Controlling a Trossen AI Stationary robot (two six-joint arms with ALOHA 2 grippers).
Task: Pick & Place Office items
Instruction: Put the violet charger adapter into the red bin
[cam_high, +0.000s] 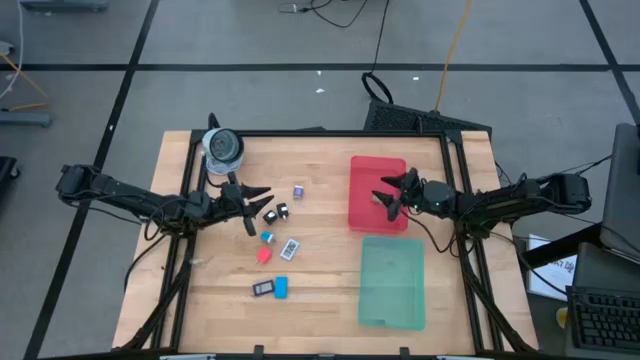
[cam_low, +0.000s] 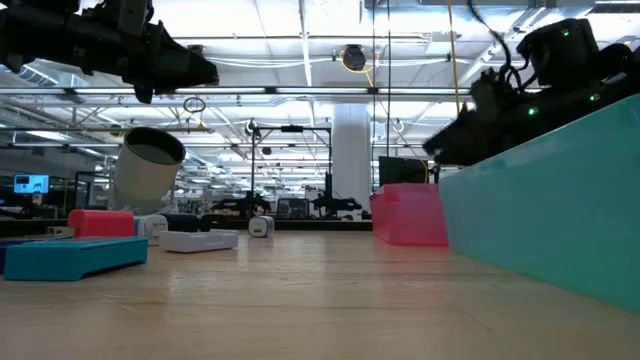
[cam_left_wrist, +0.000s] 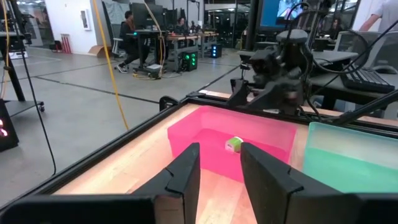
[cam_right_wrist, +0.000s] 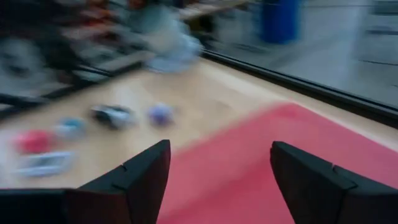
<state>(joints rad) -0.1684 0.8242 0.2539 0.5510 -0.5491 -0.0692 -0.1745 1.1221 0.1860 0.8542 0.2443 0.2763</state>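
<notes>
Right tool (cam_high: 388, 197) hangs over the red tray (cam_high: 365, 170) w/ fingers spread wide and nothing between them (right wrist view shows bare tray floor in the gap). A small green bit (cam_left_wrist: 233, 144) shows against the tray in the left wrist view, prob. lying in it, so the step in hand looks like a drop-off just made, though that's a guess from how things lie. Left tool (cam_high: 250, 203) sits over the table (cam_high: 320, 300) at the near edge of the scatter of office items, fingers apart w/ a narrow gap, empty. Most items are loose on the wood, well apart from both trays: a blue-grey bit (cam_high: 298, 191), two dark clips (cam_high: 275, 212), a small blue piece (cam_high: 267, 237), the white labelled tag (cam_high: 290, 248), a red piece (cam_high: 263, 255), a dark block (cam_high: 263, 289) touching the blue bar (cam_high: 281, 288). The green tray (cam_high: 392, 283) looks bare. The grey roll (cam_high: 222, 147) stands at the table's far left corner, not part of the job. Next move, as I judge it: left tool drops onto one of the dark clips just beside it, closes, lifts; right tool must clear the tray or reach for the tag w/o crossing the other arm.
</notes>
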